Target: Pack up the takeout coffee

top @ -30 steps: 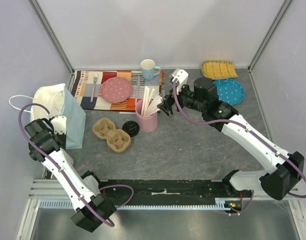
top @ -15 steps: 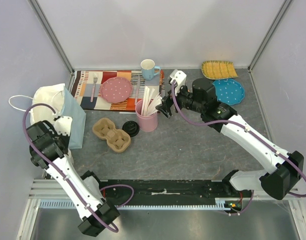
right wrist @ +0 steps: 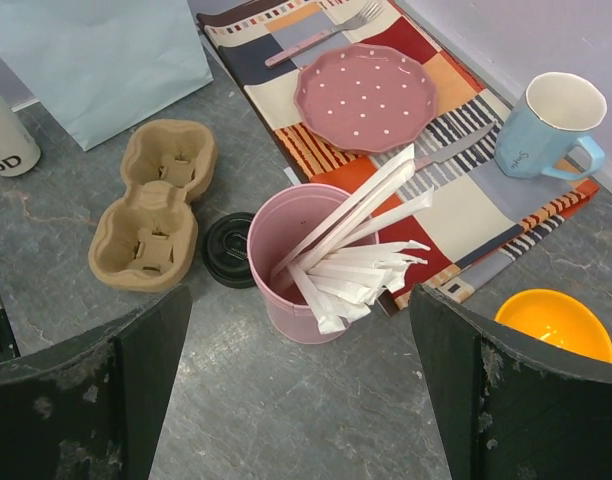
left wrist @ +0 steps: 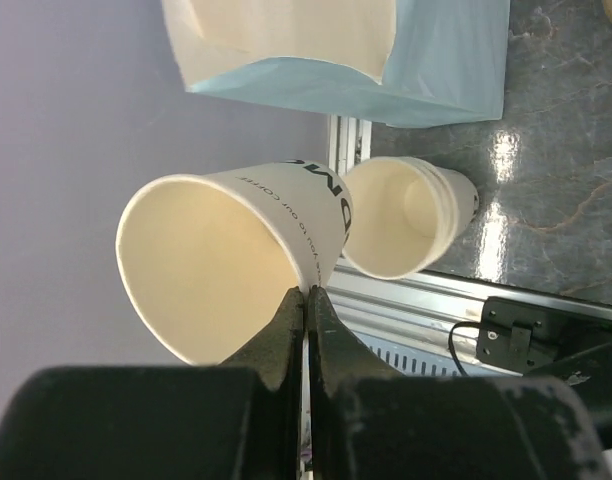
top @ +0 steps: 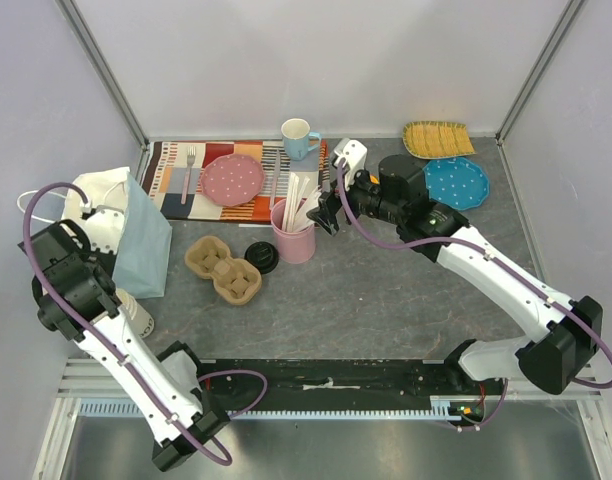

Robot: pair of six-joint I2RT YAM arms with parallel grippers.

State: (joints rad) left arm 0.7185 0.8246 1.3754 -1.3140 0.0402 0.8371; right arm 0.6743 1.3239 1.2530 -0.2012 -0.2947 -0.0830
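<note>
In the left wrist view my left gripper (left wrist: 306, 292) is shut on the rim of an off-white takeout coffee cup (left wrist: 226, 265). The cup has no lid and hangs tilted, clear of a stack of paper cups (left wrist: 406, 215) standing at the table's near left edge (top: 136, 315). The black lid (top: 261, 256) (right wrist: 228, 250) lies on the table beside a brown cup carrier (top: 223, 270) (right wrist: 154, 205). My right gripper (top: 326, 212) (right wrist: 301, 300) hangs wide open above the pink cup of sticks (top: 294, 235) (right wrist: 311, 265), holding nothing.
A light-blue paper bag (top: 141, 245) (left wrist: 386, 60) stands open at the left. A striped mat (top: 176, 190) holds a pink plate (top: 233, 180) and fork; a blue mug (top: 298, 137), blue plate (top: 458, 182) and yellow tray (top: 438, 137) sit behind.
My left arm has swung back and to the left with the cup, uncovering the stack of cups at the near left edge. The right gripper has crept slightly left over the pink cup.
</note>
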